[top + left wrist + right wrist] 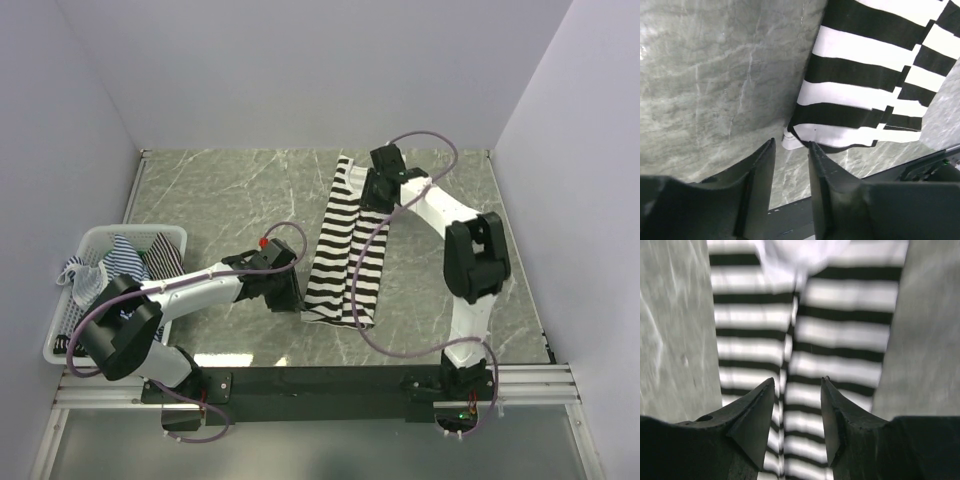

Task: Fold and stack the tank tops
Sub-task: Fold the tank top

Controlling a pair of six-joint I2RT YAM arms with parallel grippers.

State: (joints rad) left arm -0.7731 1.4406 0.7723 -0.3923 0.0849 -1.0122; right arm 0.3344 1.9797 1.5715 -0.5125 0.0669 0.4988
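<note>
Tank top (345, 250) with bold black-and-white stripes lies on the grey marbled table (220, 190), roughly at its middle, folded lengthwise into a long narrow strip that runs from the far side toward the near edge. In the overhead view its two layers overlap along the length, and the near end lies flat with the hem squared off. The left gripper (290, 295) sits low beside the near left corner of the tank top. In the left wrist view its fingers (762, 170) are parted with a narrow gap and clasp nothing, and the white hem corner of the tank top (865, 95) lies right at the fingertips. Whether the corner touches them cannot be told. The right gripper (373, 198) is over the far end of the strip. In its wrist view the right gripper (798, 380) is released, its fingers (757, 415) spread apart above the cloth, with the stripes of the tank top (840, 330) showing blurred between and beyond them. At the left edge of the table stands a white mesh basket (140, 230), and in it lie crumpled blue-and-white tops (132, 256), well apart from the folded strip.
</note>
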